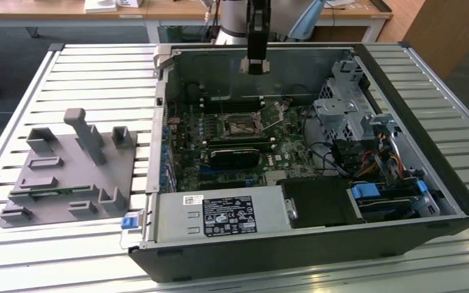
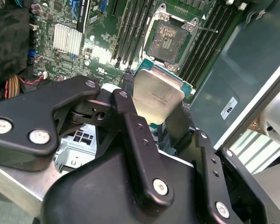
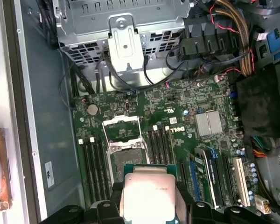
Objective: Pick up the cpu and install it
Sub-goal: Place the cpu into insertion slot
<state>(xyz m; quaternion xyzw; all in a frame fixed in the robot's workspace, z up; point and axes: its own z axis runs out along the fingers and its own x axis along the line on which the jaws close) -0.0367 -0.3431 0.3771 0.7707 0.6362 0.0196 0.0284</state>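
Above the motherboard (image 2: 95, 53), the gripper (image 2: 151, 114) pinches the cpu (image 2: 157, 91); faint print marks its lid.

Soft, even light leaves a pale glare on the cpu (image 3: 147, 198).
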